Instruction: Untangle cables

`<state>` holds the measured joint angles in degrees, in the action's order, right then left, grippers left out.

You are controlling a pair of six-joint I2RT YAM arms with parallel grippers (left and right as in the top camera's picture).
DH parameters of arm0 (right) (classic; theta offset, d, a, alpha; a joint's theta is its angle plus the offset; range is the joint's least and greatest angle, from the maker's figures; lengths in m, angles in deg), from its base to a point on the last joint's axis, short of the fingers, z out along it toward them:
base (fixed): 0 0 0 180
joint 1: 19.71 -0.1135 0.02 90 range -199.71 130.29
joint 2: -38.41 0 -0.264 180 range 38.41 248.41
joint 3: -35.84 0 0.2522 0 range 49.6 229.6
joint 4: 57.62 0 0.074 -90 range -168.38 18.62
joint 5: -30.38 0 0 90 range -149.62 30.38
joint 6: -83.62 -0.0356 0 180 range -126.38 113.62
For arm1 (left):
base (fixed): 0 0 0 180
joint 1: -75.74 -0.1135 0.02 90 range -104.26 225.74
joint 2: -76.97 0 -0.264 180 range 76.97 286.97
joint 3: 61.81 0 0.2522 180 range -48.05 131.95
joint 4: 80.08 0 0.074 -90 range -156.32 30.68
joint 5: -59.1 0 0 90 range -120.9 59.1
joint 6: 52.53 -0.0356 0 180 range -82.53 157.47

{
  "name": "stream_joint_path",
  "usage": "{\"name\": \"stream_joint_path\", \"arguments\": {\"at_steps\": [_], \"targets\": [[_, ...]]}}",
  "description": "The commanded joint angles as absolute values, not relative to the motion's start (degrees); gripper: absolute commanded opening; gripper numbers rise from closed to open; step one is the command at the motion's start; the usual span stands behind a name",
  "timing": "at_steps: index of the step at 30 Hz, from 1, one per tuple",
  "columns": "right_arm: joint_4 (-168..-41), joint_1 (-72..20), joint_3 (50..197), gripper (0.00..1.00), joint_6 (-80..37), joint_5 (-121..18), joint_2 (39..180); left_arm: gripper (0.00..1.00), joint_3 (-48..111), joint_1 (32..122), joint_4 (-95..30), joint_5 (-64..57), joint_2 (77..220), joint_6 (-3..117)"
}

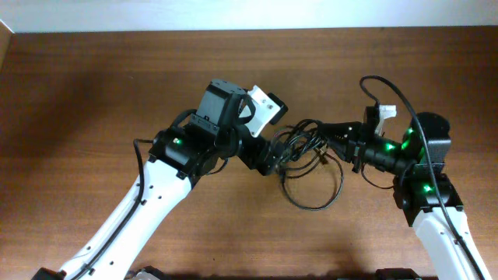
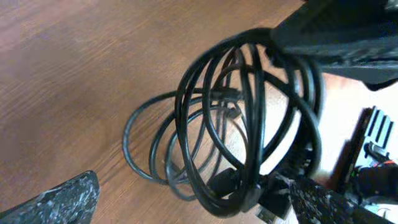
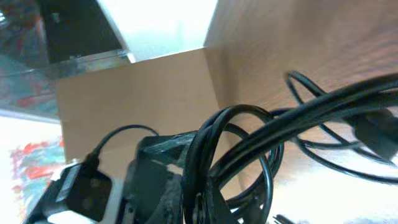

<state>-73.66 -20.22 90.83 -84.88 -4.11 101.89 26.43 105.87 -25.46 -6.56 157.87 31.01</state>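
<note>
The cables (image 1: 305, 144) are a tangle of thin black cords held up between both arms, with one wide loop (image 1: 311, 208) hanging above the table. My right gripper (image 1: 331, 138) is shut on the cables from the right; in the right wrist view the cords (image 3: 298, 127) run through its closed fingers (image 3: 208, 199). My left gripper (image 1: 272, 159) stands open at the left of the bundle. In the left wrist view its two speckled fingertips (image 2: 62, 200) are far apart. The looped cords (image 2: 258, 124) hang between them, closer to the right finger (image 2: 323, 205), with a plug end low down.
The wooden table (image 1: 93, 101) runs out to the left and front. Its back edge meets a pale wall (image 1: 233, 15). Thick black wires follow each arm, one arching above my right wrist (image 1: 381, 85).
</note>
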Motion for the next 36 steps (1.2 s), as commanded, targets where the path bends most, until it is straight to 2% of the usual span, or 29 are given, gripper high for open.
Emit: {"name": "stream_joint_path", "arguments": {"at_steps": [1,4,8,11,14,17,22,26,36], "targets": [[-77.1,-20.1,91.0,0.04,-81.5,-8.0,101.5,0.99,26.8,105.6,-25.0,-3.4,157.4,28.0],[-79.4,-20.1,91.0,0.04,-80.0,-11.0,101.6,0.99,26.8,105.8,-23.4,6.6,157.4,23.6],[-79.9,-20.1,91.0,0.04,-79.0,-9.9,101.6,0.99,26.8,108.8,-25.9,6.8,157.8,23.7],[-80.2,-20.1,91.0,0.04,-78.2,-9.2,101.6,0.99,26.8,112.1,-26.9,-2.3,161.0,28.8],[-81.8,-20.1,91.0,0.04,-76.6,-9.1,101.6,0.99,26.8,112.4,-29.6,-3.5,162.3,31.3],[-83.4,-20.1,91.0,0.04,-75.1,-9.1,101.6,0.99,26.8,112.3,-30.7,-13.9,162.3,40.0],[-83.6,-20.1,91.0,0.04,-74.1,-8.4,101.6,0.99,26.8,112.4,-30.7,-13.7,162.9,41.2],[-83.6,-20.1,91.0,0.04,-74.1,-8.4,101.6,0.99,26.8,112.4,-31.2,-7.7,163.8,41.1],[-83.6,-20.1,91.0,0.04,-74.1,-8.2,101.6,1.0,26.8,112.4,-30.7,-11.0,168.9,41.1]]}}
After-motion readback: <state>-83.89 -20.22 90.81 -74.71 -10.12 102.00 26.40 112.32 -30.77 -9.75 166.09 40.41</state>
